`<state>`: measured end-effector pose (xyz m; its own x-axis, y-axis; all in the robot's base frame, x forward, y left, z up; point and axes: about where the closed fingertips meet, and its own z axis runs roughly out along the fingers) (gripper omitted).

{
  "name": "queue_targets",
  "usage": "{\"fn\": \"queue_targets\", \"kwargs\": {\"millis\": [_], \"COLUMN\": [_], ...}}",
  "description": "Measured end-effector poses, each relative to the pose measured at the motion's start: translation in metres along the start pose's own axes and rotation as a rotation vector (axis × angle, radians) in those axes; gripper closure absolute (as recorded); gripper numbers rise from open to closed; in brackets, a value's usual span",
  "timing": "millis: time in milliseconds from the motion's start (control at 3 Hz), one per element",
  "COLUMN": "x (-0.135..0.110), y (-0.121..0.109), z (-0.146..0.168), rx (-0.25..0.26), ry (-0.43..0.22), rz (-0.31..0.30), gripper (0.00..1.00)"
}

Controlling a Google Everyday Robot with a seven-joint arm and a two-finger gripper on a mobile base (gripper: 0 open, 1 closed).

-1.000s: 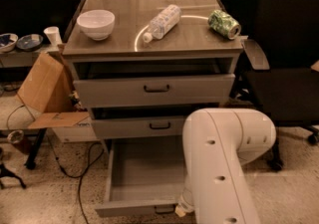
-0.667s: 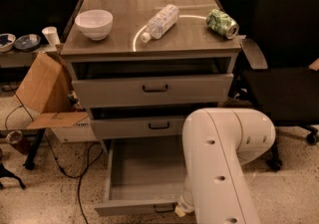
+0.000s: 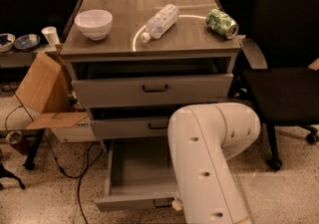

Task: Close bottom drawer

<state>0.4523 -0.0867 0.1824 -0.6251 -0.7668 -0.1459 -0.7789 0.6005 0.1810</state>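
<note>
1. The grey cabinet (image 3: 149,49) stands mid-picture. Its flat top ends in a straight front edge above three drawers.
2. A black office chair (image 3: 289,78) stands just right of the cabinet, its armrest close to the cabinet's top right corner. The room on that side is narrow.
3. The robot's white arm (image 3: 209,163) rises from the lower edge and bends in a rounded elbow in front of the cabinet's lower right. It covers the right part of the two lower drawers.
4. The bottom drawer (image 3: 134,170) is pulled far out at floor level. Its plain grey interior shows, its left wall juts into the floor space, and its front edge lies near the picture's bottom.
5. Speckled floor (image 3: 45,193) lies open to the drawer's left, crossed by a black cable (image 3: 79,178).
6. A cardboard box (image 3: 42,91) with its flaps open leans beside the cabinet's left side.
7. The top drawer (image 3: 152,90) and the middle drawer (image 3: 124,128) each stand slightly out, with dark gaps above their fronts.
8. On the cabinet top are a white bowl (image 3: 93,23) at left, a plastic bottle (image 3: 160,20) lying in the middle and a green can (image 3: 222,23) near the right edge, all well apart.
9. The gripper (image 3: 176,204) shows only as a small pale piece at the arm's lower left. It is by the dark handle on the bottom drawer's front. Whether it is released or clenched cannot be told.
</note>
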Motion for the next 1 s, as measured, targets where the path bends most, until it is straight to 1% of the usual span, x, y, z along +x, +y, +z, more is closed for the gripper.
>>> {"fn": "queue_targets", "kwargs": {"millis": [333, 667, 1000], "x": [-0.022, -0.056, -0.054], "y": [-0.01, -0.025, -0.024], "z": [0.0, -0.002, -0.004], "rx": [0.037, 0.089, 0.089], "ry": [0.006, 0.014, 0.014], "rz": [-0.037, -0.089, -0.089], "gripper": [0.44, 0.21, 0.01]}}
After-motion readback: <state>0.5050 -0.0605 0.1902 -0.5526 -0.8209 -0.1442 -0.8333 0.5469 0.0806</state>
